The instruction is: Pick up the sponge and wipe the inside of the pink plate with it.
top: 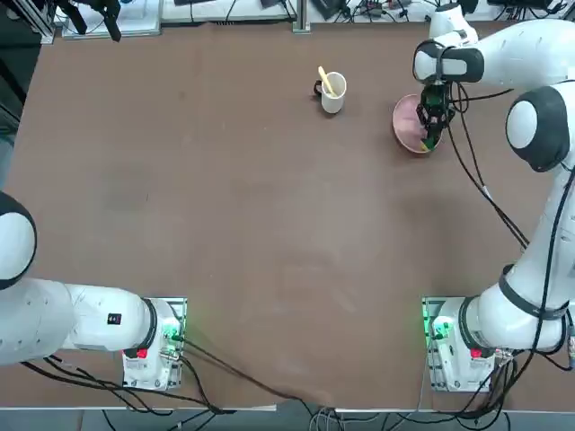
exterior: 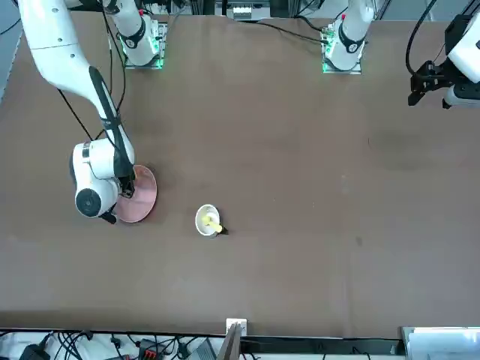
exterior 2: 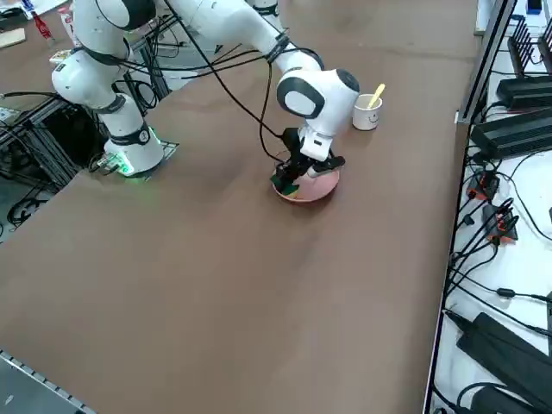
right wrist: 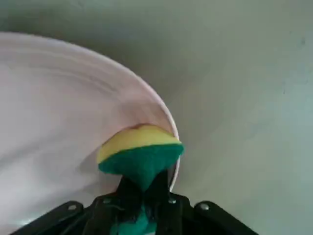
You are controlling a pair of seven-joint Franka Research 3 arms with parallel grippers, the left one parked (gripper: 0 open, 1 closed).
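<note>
The pink plate (top: 409,126) lies at the far right of the table, also visible as the plate (exterior: 142,199) in the front view and the plate (exterior 2: 315,186) in the side view. My right gripper (top: 432,136) is down over the plate's near edge, shut on the sponge (top: 429,141). In the wrist view the sponge (right wrist: 139,154) is squeezed between the jaws, its yellow layer pressed against the plate's inner wall just inside the rim (right wrist: 168,122). The side view shows the green sponge (exterior 2: 285,184) at the plate's edge under the gripper (exterior 2: 291,178).
A white mug (top: 333,92) with a yellow stick stands left of the plate, a short gap away, and shows as the mug (exterior 2: 367,112) in the side view. The table's far edge runs just behind the plate and mug.
</note>
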